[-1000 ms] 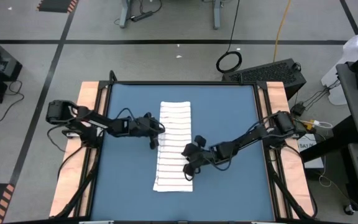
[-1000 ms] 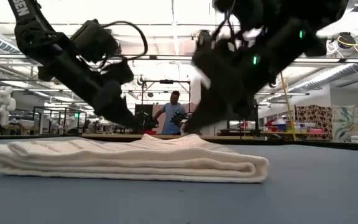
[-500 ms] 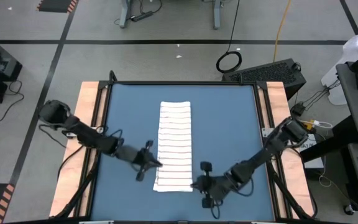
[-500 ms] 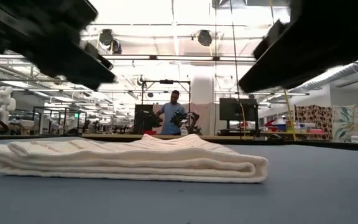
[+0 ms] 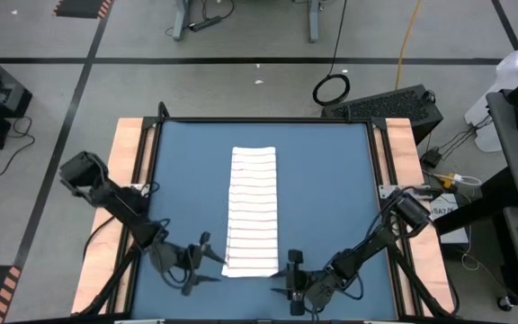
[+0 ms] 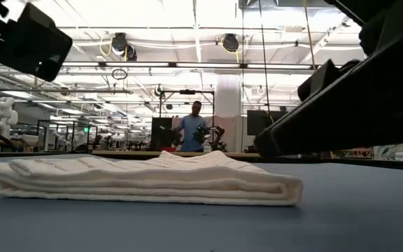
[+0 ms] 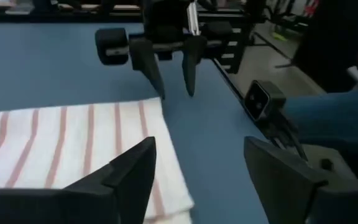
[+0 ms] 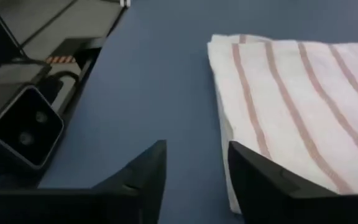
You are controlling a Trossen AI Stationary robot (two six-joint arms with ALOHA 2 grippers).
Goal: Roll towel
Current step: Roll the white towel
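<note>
Robotics lab, more robot rigs (image 6: 203, 134), ceiling lights (image 6: 230, 42)

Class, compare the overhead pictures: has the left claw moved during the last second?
Yes. In the high view the left claw has travelled from beside the middle of the towel to the towel's near end, close to the table's front edge. The towel itself has stayed put.

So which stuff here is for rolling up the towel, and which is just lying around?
For the job:
- the towel, folded into a long strip on the blue table
- the left gripper and right gripper, both open at the towel's near corners

Just lying about:
- the cable coil on the floor
- the keyboard
</note>
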